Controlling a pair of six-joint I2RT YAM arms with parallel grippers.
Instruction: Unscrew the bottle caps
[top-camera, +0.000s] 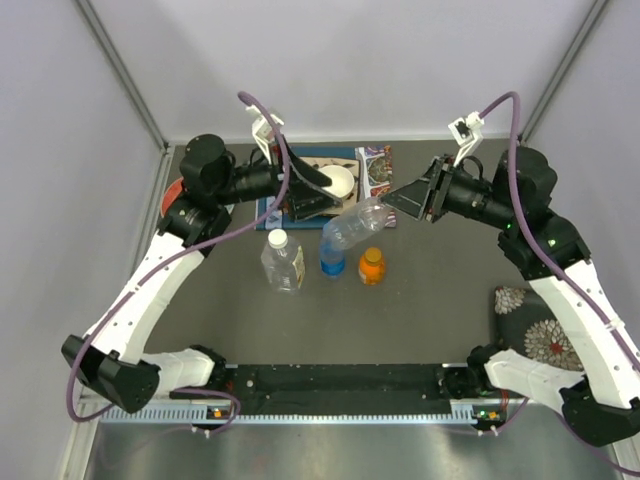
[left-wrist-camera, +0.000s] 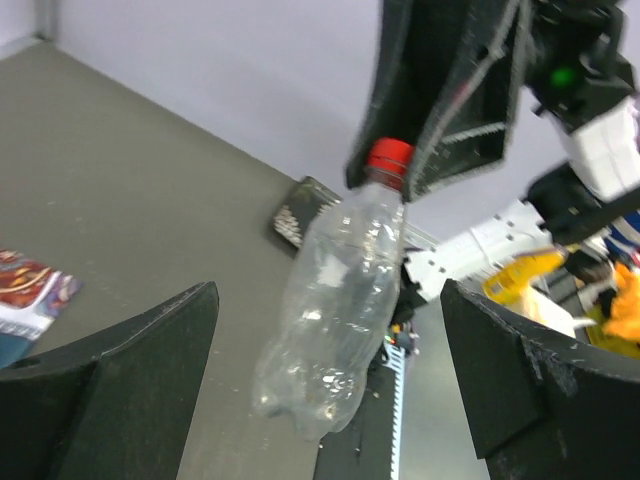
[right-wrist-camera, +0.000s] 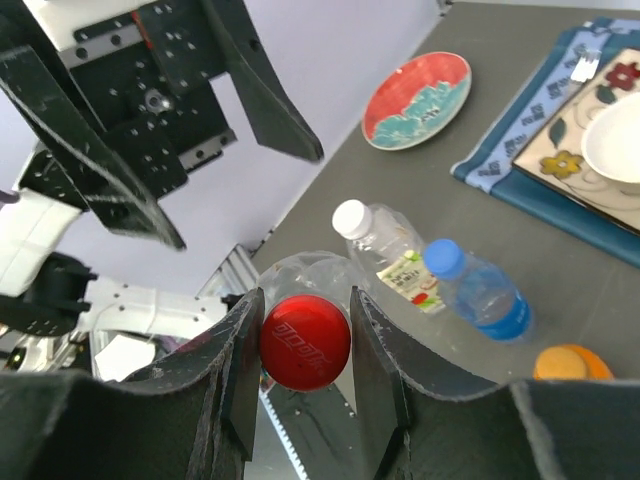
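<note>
The red cap (right-wrist-camera: 305, 342) is clamped by the right jaws; the spread left jaws should be closed on the bottle (left-wrist-camera: 335, 290) first.

Lower centre of right wrist view, red cap (right-wrist-camera: 305, 342): pale script across top (slanted, blurred), not readable. Centre, white-capped bottle (right-wrist-camera: 372, 232): coloured label (right-wrist-camera: 412, 276), print too small to read. No other text legible in any view.
</note>
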